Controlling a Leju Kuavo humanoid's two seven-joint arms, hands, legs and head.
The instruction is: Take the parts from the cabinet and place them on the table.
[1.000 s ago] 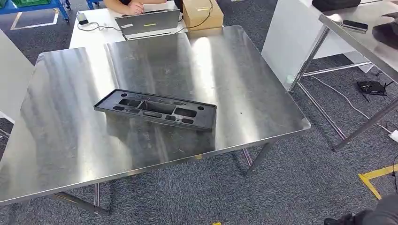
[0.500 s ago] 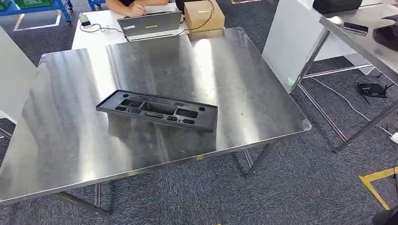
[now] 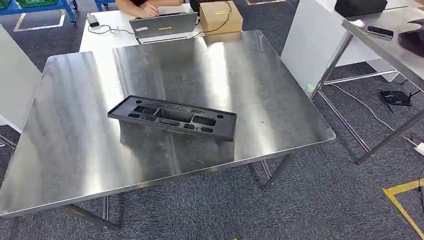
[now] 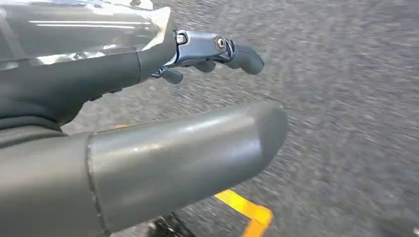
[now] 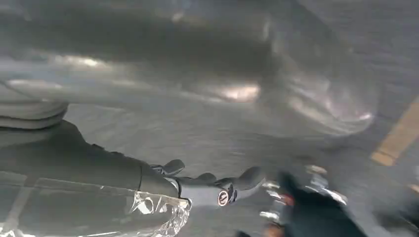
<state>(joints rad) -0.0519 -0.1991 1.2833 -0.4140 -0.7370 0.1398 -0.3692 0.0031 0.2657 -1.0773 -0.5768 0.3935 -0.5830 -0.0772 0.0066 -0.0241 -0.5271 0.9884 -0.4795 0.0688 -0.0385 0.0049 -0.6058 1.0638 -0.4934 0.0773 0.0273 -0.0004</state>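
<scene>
A long black plastic part (image 3: 172, 117) with several recesses lies flat near the middle of the steel table (image 3: 70, 155). In the left wrist view my left hand (image 4: 123, 69) hangs over grey carpet, thumb (image 4: 188, 148) and fingers (image 4: 217, 49) apart, holding nothing. In the blurred right wrist view my right hand (image 5: 99, 163) hangs over the grey carpet with its fingers (image 5: 207, 185) stretched out and nothing in them.
Beyond the table's far edge a person's hand (image 3: 147, 7) rests at a laptop (image 3: 162, 25) next to a cardboard box (image 3: 220, 15). A second steel table (image 3: 395, 45) with a phone (image 3: 378, 31) stands at the right. Yellow tape (image 3: 402, 200) marks the carpet.
The camera has moved: the whole scene has shifted slightly to the right and down. The dark shape at the lower right corner has left the picture. The black part lies still on the table.
</scene>
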